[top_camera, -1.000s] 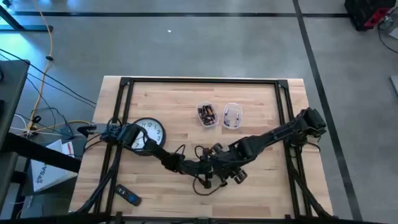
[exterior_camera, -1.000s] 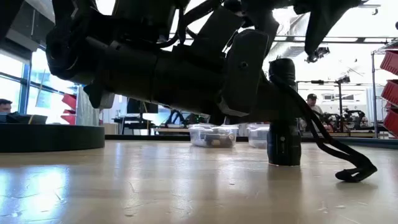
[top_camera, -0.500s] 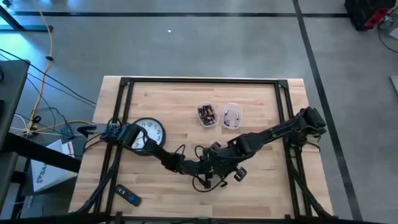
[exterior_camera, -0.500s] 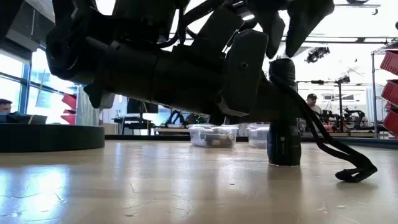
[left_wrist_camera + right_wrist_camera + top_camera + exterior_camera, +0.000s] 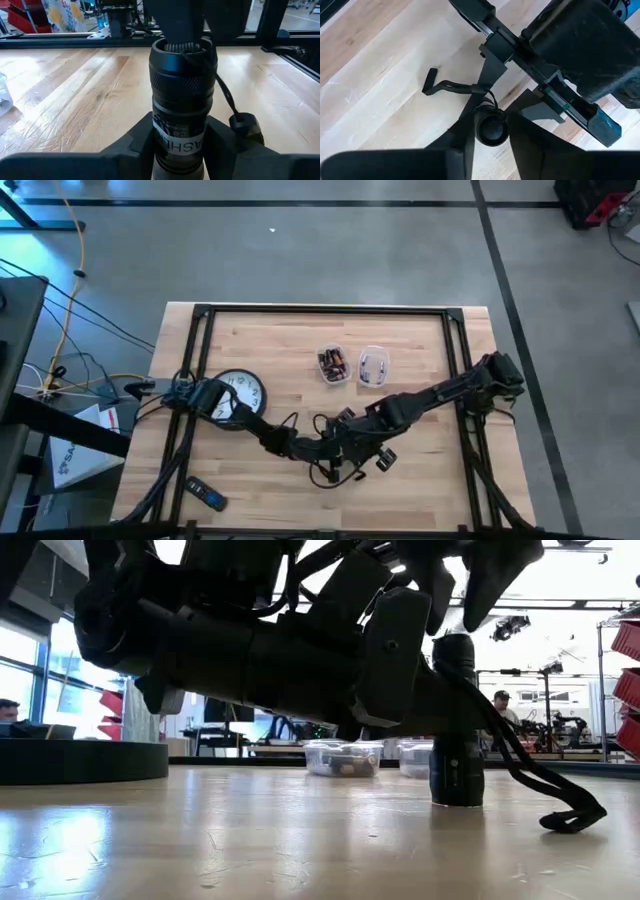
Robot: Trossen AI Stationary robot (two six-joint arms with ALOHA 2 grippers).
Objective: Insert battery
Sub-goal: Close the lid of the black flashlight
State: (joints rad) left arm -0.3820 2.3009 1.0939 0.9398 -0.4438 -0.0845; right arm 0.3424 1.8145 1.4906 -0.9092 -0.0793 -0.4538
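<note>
Both arms reach low across the wooden table (image 5: 290,345) and meet near its front middle. The left gripper (image 5: 178,145) is clamped around a black flashlight (image 5: 182,100), fingers (image 5: 137,142) on either side of the barrel. It stands upright on the table, long axis vertical, open end up, wrist strap (image 5: 560,802) trailing beside it. The right gripper (image 5: 491,131) hangs straight above the opening, fingers spread apart.
</note>
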